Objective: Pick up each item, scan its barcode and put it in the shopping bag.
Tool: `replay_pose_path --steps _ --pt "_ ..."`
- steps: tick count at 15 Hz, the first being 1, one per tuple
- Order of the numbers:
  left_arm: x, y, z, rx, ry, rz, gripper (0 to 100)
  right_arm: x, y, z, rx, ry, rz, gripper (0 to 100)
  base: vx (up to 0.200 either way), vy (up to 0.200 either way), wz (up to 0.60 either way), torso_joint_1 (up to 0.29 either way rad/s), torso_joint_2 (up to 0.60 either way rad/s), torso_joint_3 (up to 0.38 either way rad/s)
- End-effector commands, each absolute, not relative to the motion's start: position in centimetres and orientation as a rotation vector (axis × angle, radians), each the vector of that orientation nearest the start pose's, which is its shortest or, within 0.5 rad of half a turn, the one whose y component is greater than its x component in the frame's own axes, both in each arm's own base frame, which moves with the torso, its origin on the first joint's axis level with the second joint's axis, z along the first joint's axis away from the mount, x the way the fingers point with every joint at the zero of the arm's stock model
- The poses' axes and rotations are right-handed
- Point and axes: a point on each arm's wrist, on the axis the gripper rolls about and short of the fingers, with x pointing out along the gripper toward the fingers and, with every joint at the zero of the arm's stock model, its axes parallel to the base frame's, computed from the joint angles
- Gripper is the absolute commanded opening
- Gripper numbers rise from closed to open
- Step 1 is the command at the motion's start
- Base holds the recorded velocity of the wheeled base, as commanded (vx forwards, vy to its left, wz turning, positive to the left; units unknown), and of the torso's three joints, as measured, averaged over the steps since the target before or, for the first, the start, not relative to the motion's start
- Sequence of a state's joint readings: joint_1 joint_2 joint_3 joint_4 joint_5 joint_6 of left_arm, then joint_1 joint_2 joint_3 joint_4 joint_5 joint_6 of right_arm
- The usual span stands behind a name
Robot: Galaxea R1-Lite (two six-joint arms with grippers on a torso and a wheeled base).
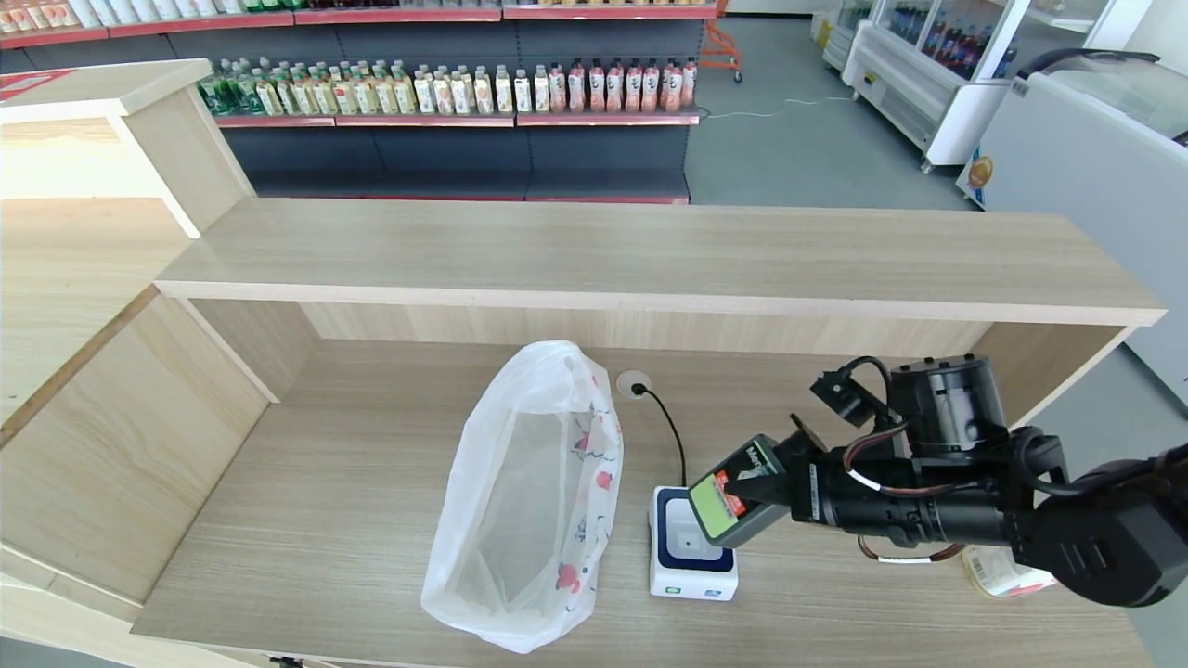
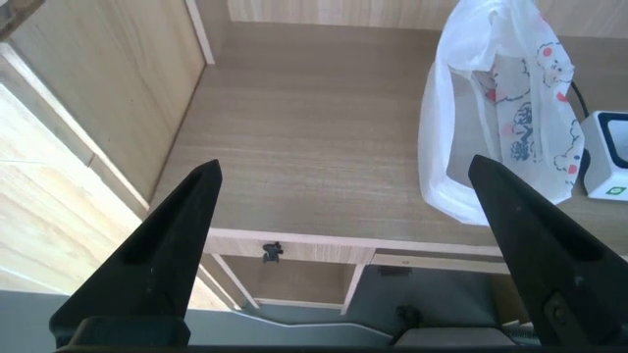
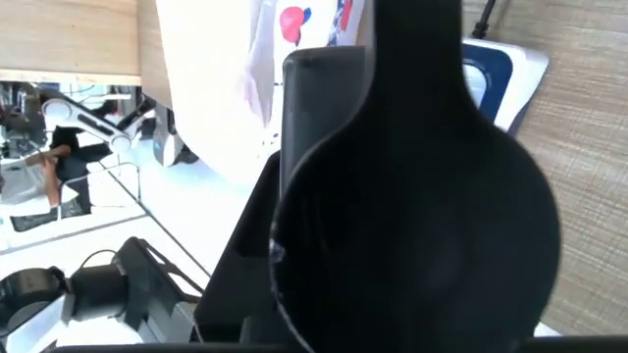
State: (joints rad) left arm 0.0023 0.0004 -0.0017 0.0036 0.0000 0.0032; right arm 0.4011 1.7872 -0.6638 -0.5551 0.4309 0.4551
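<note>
My right gripper point(image 1: 754, 484) is shut on a small dark pack point(image 1: 733, 501) with a green and red label. It holds the pack tilted just above the white and blue barcode scanner point(image 1: 691, 561), label facing up and left. In the right wrist view the dark pack point(image 3: 324, 118) stands in front of the scanner point(image 3: 505, 69). The white plastic shopping bag point(image 1: 529, 492) lies open-mouthed on the counter, left of the scanner. My left gripper point(image 2: 343, 181) hangs open with nothing in it over the counter's front edge, with the bag point(image 2: 500, 108) off to its side.
A pale jar-like item point(image 1: 1002, 568) lies on the counter under my right arm. A black cable point(image 1: 670, 431) runs from the scanner to a grommet point(image 1: 634, 383). A raised wooden ledge point(image 1: 650, 260) and side walls enclose the counter.
</note>
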Motion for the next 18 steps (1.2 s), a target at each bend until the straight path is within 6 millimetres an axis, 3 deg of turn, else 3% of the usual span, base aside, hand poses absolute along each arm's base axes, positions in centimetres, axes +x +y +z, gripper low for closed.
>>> replay_pose_path --steps 1,6,18 --pt "-2.3 0.0 7.6 0.003 0.002 0.003 100 26.8 13.2 9.8 0.405 0.809 0.641 0 0.0 0.0 0.0 0.0 0.0 0.0" --pt "-2.3 0.0 7.6 0.003 0.002 0.003 100 28.2 14.2 7.6 0.339 0.843 0.611 0 0.0 0.0 0.0 0.0 0.0 0.0" --pt "-2.3 0.0 7.6 0.005 0.002 0.003 100 29.8 16.4 5.8 0.307 0.797 0.645 0 0.0 0.0 0.0 0.0 0.0 0.0"
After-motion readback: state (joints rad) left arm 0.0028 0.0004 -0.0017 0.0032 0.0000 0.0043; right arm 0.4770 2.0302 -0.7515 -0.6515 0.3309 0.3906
